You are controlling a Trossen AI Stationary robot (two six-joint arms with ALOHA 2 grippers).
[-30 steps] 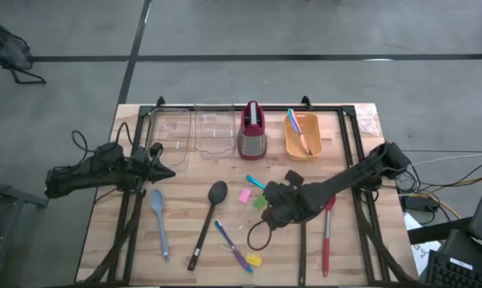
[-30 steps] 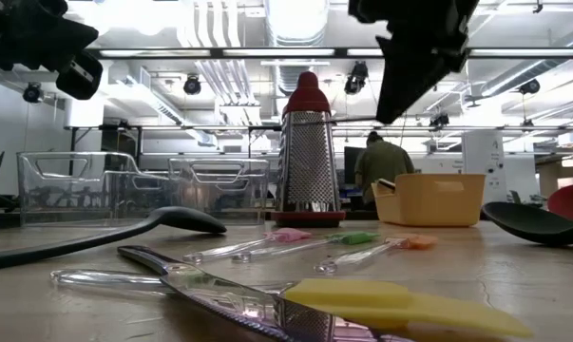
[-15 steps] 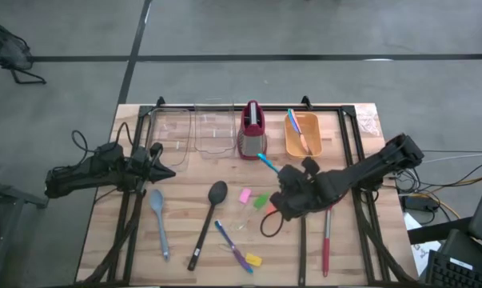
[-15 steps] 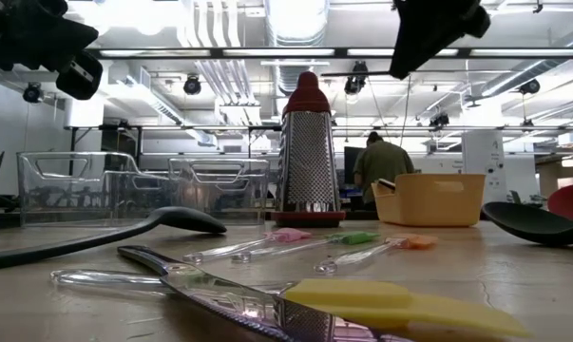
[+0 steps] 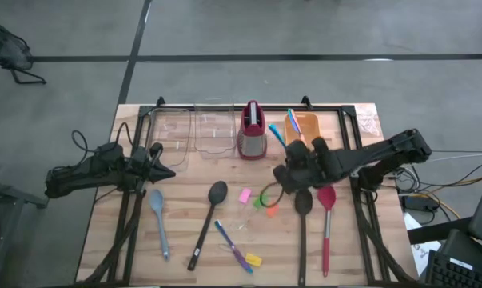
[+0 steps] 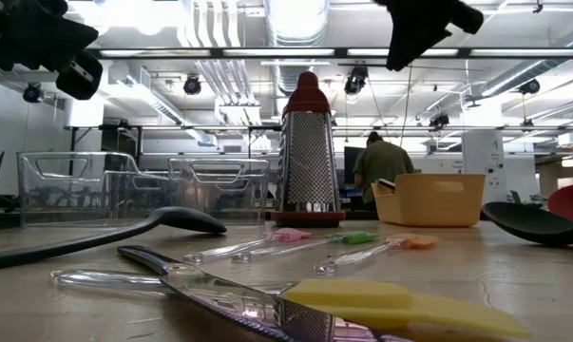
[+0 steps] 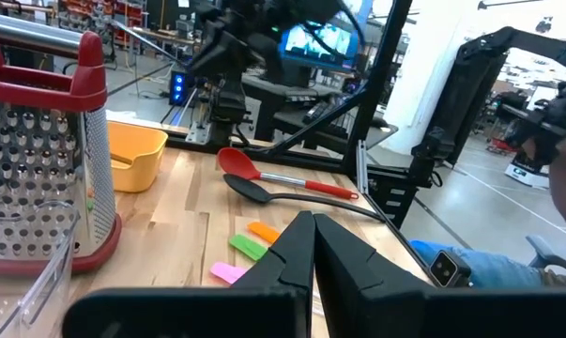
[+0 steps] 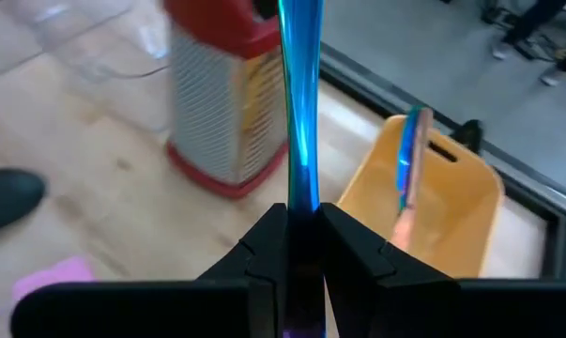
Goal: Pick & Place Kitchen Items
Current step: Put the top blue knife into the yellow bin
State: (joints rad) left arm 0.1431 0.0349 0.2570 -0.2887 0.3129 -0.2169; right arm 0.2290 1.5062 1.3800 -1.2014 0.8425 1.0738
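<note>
My right gripper (image 5: pixel 289 154) hangs above the table just in front of the orange bin (image 5: pixel 311 142) and is shut on a thin blue piece of cutlery (image 5: pixel 276 134). That piece also fills the middle of the right wrist view (image 8: pixel 299 103). On the wood lie a black spoon (image 5: pixel 209 220), a grey-blue spoon (image 5: pixel 158 220), a second black spoon (image 5: pixel 302 220), a red spoon (image 5: pixel 327 216), and clear plastic utensils with pink (image 5: pixel 244 195), green (image 5: pixel 260 202), orange (image 5: pixel 271 211) and yellow (image 5: pixel 254 260) ends. My left gripper (image 5: pixel 169 170) waits shut at the left. My right gripper pinches the blue cutlery by its near end (image 8: pixel 305 199) between its two fingers. The fingers slant down from the table's right side. The piece sticks out ahead past the fingertips, lifted clear of the table, with its free end (image 5: pixel 270 126) between the grater and the orange bin.
A red-and-grey grater (image 5: pixel 252 132) stands upright at the back middle, with two clear bins (image 5: pixel 213 132) (image 5: pixel 170 134) to its left. The orange bin holds other thin cutlery (image 8: pixel 409 169). A blue-and-purple piece (image 5: pixel 231 245) lies near the yellow-ended utensil. A person (image 6: pixel 381 169) stands in the room behind.
My right gripper has risen and gone toward the far edge and the orange bin, rolling as it went. The blue cutlery has gone with it, lifted clear of the table. The second black spoon and the red spoon, earlier under the arm, now show.
</note>
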